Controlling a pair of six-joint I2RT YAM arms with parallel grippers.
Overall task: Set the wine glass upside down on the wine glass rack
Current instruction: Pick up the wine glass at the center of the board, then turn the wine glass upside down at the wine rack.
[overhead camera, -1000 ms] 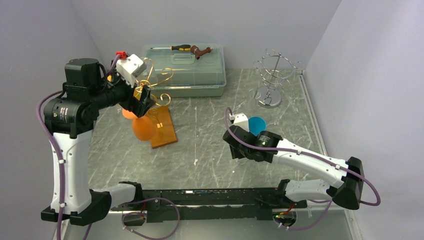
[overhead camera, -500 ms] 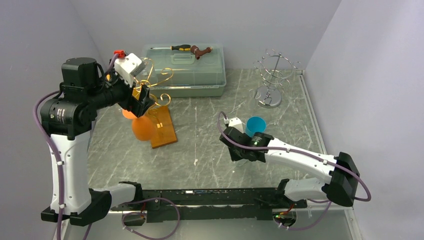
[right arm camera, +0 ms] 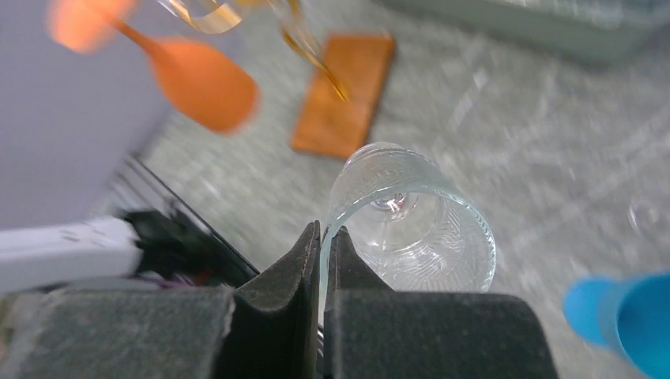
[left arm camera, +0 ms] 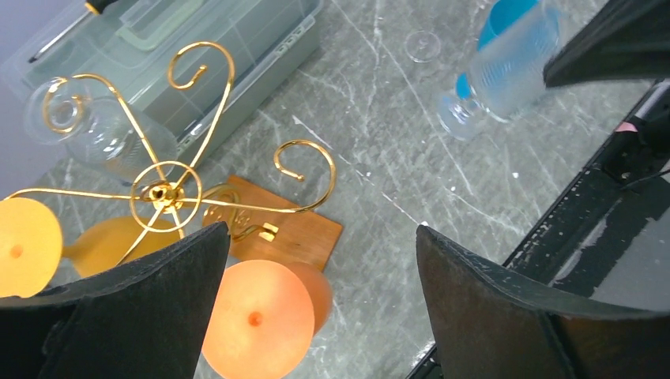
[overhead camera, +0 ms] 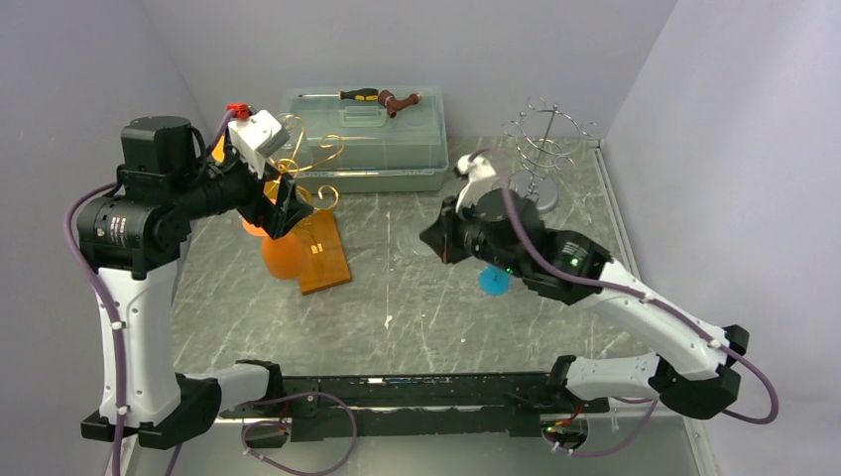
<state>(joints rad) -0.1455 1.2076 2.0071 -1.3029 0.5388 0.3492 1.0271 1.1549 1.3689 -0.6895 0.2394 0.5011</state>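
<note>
Pinching the wine glass (right arm camera: 411, 229) rim, seen only by wrist camera, right gripper (right arm camera: 322, 234) clenches; left gripper (left arm camera: 322, 237) gapes.

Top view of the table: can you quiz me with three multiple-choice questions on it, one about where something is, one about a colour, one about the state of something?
1. Where does the screwdriver lie?
A. On the lid of the storage box.
B. On the table top.
C. In a gripper.

2. What colour is the rack on the wooden base?
A. Silver.
B. Black.
C. Gold.

3. How is the right gripper?
A. Open and empty.
B. Shut on the rim of the clear wine glass.
C. Shut on a blue cup.

Answers:
1 A: it lies atop the box at the far edge.
2 C: its curled hooks shine gold.
3 B: the right wrist view shows it pinching the glass rim.
</note>
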